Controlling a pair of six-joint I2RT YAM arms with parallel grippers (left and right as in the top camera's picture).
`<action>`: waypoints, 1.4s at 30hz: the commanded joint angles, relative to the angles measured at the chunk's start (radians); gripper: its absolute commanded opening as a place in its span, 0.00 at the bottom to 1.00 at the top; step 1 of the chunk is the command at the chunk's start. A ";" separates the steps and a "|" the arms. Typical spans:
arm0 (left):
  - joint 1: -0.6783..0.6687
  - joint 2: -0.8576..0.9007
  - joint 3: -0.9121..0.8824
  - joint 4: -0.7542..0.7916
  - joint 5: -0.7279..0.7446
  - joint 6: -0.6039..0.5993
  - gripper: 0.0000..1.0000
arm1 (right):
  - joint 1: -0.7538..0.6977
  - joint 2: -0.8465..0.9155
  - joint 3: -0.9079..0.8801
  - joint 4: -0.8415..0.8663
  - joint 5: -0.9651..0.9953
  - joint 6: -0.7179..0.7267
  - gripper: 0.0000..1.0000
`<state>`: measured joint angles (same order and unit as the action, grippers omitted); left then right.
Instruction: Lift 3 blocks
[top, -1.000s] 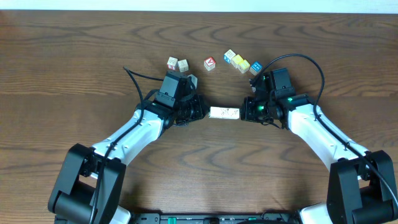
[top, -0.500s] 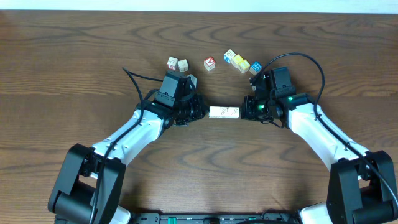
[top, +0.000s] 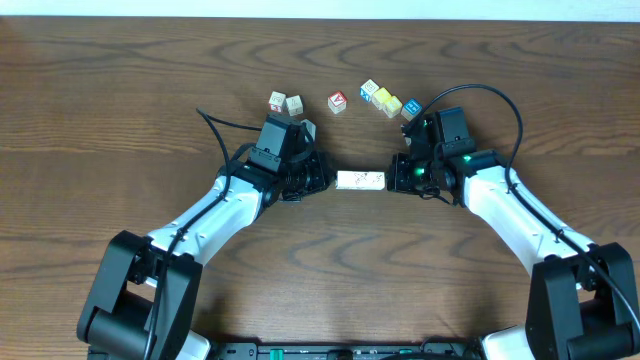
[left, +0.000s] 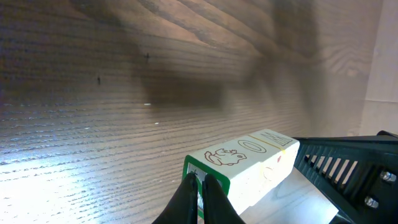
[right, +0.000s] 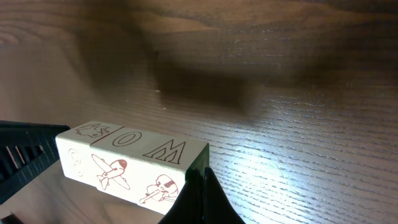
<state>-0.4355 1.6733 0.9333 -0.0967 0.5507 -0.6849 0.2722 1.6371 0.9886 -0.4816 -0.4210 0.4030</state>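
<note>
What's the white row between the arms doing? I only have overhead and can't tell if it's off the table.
Observer: It looks raised. In the left wrist view the row of blocks hangs over the table, with its shadow lying well apart from it.
Operator: How is it held?
Observer: It is squeezed end to end. The left fingers are shut and pressed against one end, and the right fingers are shut against the other.
Operator: Any markings?
Observer: In the right wrist view the top faces show a drawing, an O and an M. An aeroplane is on the side.
</note>
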 joint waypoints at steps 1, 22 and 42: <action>-0.016 -0.034 0.040 0.012 0.071 -0.013 0.07 | 0.018 -0.033 0.035 0.009 -0.123 0.011 0.01; -0.016 -0.048 0.040 0.012 0.071 -0.032 0.07 | 0.046 -0.066 0.057 0.005 -0.122 0.019 0.01; -0.015 -0.074 0.041 0.012 0.071 -0.036 0.07 | 0.046 -0.066 0.057 -0.021 -0.104 0.019 0.01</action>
<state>-0.4320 1.6268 0.9337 -0.0990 0.5449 -0.7109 0.2745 1.5864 1.0203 -0.5079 -0.4145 0.4103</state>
